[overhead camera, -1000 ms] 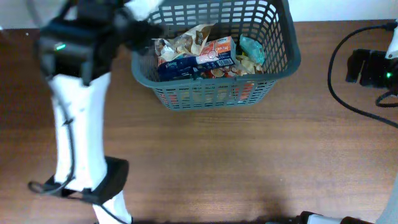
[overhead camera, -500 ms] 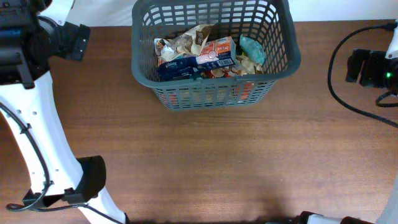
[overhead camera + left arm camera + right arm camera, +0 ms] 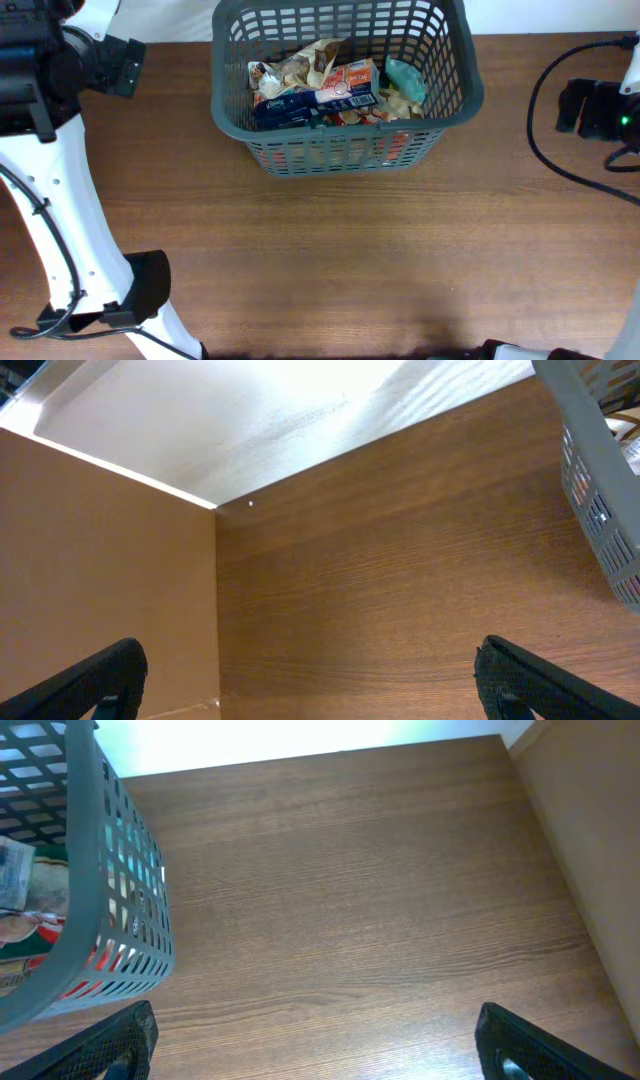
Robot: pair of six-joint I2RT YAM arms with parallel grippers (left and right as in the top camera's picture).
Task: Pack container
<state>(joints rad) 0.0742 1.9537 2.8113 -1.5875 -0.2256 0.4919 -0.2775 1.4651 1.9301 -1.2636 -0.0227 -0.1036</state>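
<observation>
At the far middle of the wooden table (image 3: 400,260), the dark grey basket (image 3: 345,150) is sitting upright, its slotted walls flaring out towards the rim. Inside it, several packets are lying in a loose heap: a dark blue tissue pack (image 3: 290,108) is resting along the near side, an orange-red packet (image 3: 352,80) is leaning just behind it, a teal packet (image 3: 405,78) is lying towards the right wall, and crumpled pale wrappers (image 3: 300,65) are piling up at the back left.

The left gripper (image 3: 310,690) is hovering over bare wood near the table's far left corner, well apart from the basket, whose wall is showing only at the right edge of the left wrist view. Its jaws are standing wide apart, gripping nothing.

The right gripper (image 3: 320,1045) is hanging over bare table to the right of the basket, with the basket's wall filling the left edge of the right wrist view. Its jaws are likewise spreading wide, with nothing between them. A black cable (image 3: 545,130) is looping across the table beside the right arm.
</observation>
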